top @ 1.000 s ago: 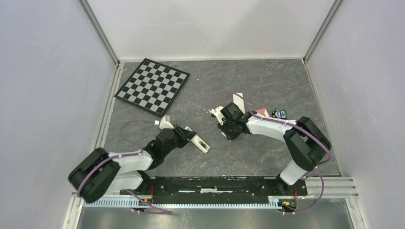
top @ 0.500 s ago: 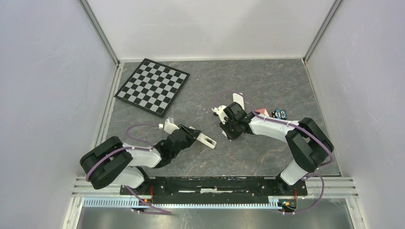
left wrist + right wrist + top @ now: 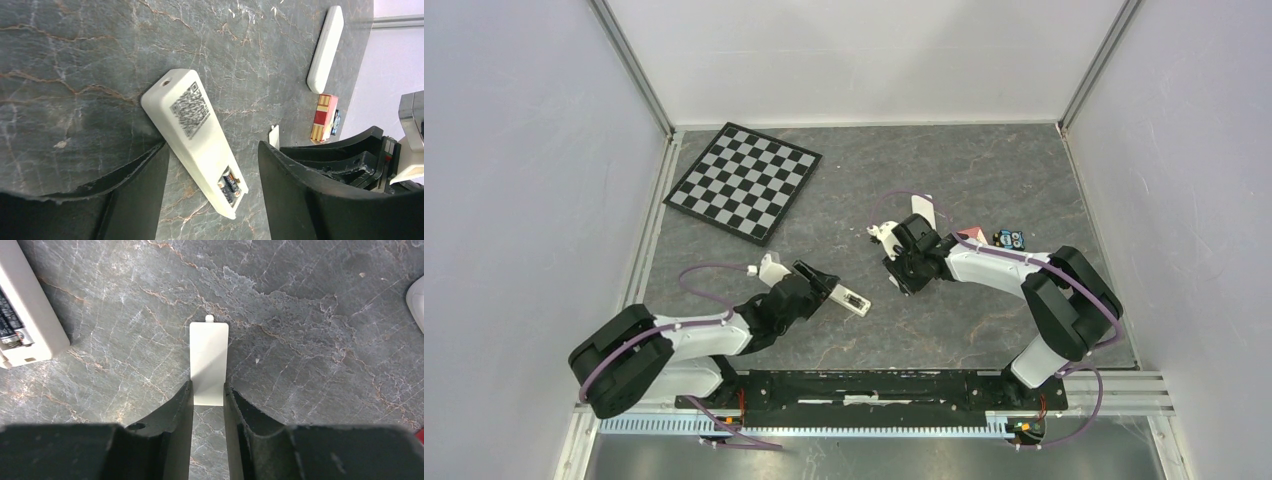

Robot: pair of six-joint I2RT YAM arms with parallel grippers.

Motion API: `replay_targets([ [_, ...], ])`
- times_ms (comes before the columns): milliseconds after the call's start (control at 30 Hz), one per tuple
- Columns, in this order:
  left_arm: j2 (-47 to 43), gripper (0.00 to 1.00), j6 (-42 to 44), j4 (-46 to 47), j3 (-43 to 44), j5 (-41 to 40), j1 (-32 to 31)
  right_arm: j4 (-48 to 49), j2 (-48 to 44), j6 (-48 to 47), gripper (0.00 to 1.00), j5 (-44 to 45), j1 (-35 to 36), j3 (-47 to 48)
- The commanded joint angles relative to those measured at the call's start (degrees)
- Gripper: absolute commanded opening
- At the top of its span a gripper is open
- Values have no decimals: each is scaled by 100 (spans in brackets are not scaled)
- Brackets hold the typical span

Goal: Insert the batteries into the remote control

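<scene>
The white remote control (image 3: 192,122) lies back up on the table, also seen from above (image 3: 848,298). Its compartment at the near end is uncovered, with two dark batteries (image 3: 227,183) side by side inside. My left gripper (image 3: 212,150) is open, its fingers standing wide on either side of the remote's near end without gripping it. My right gripper (image 3: 207,387) is shut on the near end of a thin white battery cover (image 3: 209,360), to the right of the remote (image 3: 25,325). From above, the right gripper (image 3: 904,272) points down at the table.
A chessboard (image 3: 744,182) lies at the far left. A second long white object (image 3: 921,212), a red box (image 3: 969,235) and a small blue item (image 3: 1009,239) sit behind the right arm. White walls close in the table.
My left gripper has opened and let go of the remote, which has hardly moved and now rests on the table. The right arm has hardly moved.
</scene>
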Motion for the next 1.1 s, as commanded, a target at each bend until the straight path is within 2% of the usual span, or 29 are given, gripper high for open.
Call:
replay_targets([
  [0, -358, 75, -44, -1287, 35, -237, -29, -476, 126, -87, 35, -40, -28, -27],
  [100, -805, 82, -13, -2245, 126, -249, -29, -526, 126, -97, 38, 7, -29, -6],
  [200, -1334, 85, 291, -2687, 104, -470, -45, -620, 187, -115, 40, 99, -27, 41],
  [300, -1873, 88, 820, -2527, 65, -805, -46, -677, 292, -124, 41, 202, -26, 74],
  [433, -2300, 89, 1788, -1811, 222, -832, -41, -734, 429, -92, 46, 254, -26, 113],
  [533, -2384, 88, 2450, -1270, 320, -541, -30, -734, 549, -46, 48, 171, -27, 139],
  [667, -2333, 85, 2908, -665, 330, 63, 55, -807, 754, 5, 40, 114, -33, 220],
  [833, -2044, 85, 2855, 27, 192, 1074, 453, -793, 912, 20, 34, -163, -35, 320],
  [1067, -1318, 84, 2811, 606, 370, 2396, 881, -751, 845, 134, 28, 100, -35, 456],
])
